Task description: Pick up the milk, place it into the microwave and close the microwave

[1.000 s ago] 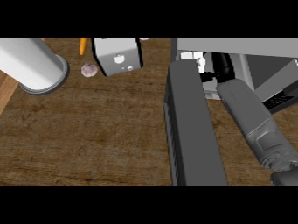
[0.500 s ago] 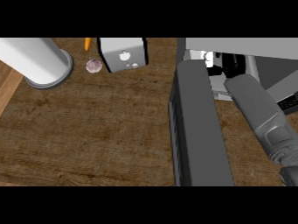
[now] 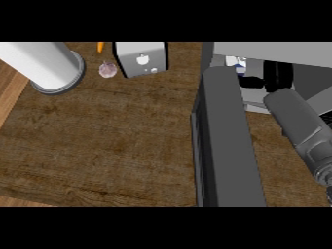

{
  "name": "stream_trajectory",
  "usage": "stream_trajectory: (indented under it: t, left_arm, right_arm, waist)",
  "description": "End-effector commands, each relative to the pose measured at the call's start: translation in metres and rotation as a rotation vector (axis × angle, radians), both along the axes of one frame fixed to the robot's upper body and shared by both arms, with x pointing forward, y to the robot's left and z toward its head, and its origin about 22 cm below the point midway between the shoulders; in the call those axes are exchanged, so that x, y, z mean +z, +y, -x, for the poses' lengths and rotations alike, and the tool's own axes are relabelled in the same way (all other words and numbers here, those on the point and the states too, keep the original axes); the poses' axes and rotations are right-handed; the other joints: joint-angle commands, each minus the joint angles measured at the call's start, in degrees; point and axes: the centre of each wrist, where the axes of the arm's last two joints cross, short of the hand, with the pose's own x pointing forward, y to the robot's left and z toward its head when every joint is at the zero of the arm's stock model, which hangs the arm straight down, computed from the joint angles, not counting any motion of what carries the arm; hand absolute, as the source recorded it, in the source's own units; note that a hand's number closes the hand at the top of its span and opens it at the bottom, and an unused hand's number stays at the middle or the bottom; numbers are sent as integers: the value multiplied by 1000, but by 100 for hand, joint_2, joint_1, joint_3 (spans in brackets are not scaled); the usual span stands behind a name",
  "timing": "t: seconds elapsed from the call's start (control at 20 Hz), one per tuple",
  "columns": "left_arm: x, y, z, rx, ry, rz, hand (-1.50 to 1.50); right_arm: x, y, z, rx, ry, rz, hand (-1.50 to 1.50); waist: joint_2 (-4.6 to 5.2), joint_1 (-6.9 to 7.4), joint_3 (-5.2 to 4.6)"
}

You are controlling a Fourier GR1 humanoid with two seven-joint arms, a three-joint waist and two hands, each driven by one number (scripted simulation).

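The microwave [image 3: 283, 51] stands at the right with its dark door [image 3: 222, 146] swung open toward me. Inside its opening I see a small part of the white and blue milk [image 3: 234, 62]. My right forearm reaches up from the lower right into the cavity. My right hand [image 3: 251, 81] shows only as a black patch just below and right of the milk, mostly hidden by the door's edge. I cannot tell whether it touches the milk. My left hand is out of the picture.
A white cylinder [image 3: 43, 63] stands at the back left of the wooden counter [image 3: 103, 146]. Beside it lie a small purple bulb [image 3: 108, 69] and an orange piece [image 3: 100, 46]. A grey boxy appliance [image 3: 141, 58] sits left of the microwave.
Everything on the counter has slid a little to the right in the view. My right forearm has shifted right and stands at about the same slant, still reaching into the microwave.
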Motion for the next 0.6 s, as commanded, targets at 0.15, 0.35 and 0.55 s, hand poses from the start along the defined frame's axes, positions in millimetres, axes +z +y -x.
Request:
stream_trajectory:
  t: [0.15, 0.35, 0.55]
  left_arm:
    - [-1, 0, -8, 3, -2, -27, -150]
    - [-5, 5, -12, -57, 30, -48, -150]
    - [-7, -5, -22, -118, 31, -51, -150]
  right_arm:
    - [3, 7, -2, 121, -27, 34, -150]
    - [17, 15, -10, 194, -25, 9, -150]
    - [16, 33, -11, 260, -8, -50, -150]
  waist:
    - [6, 26, 31]
    - [-30, 40, 19]
    - [-11, 28, 21]
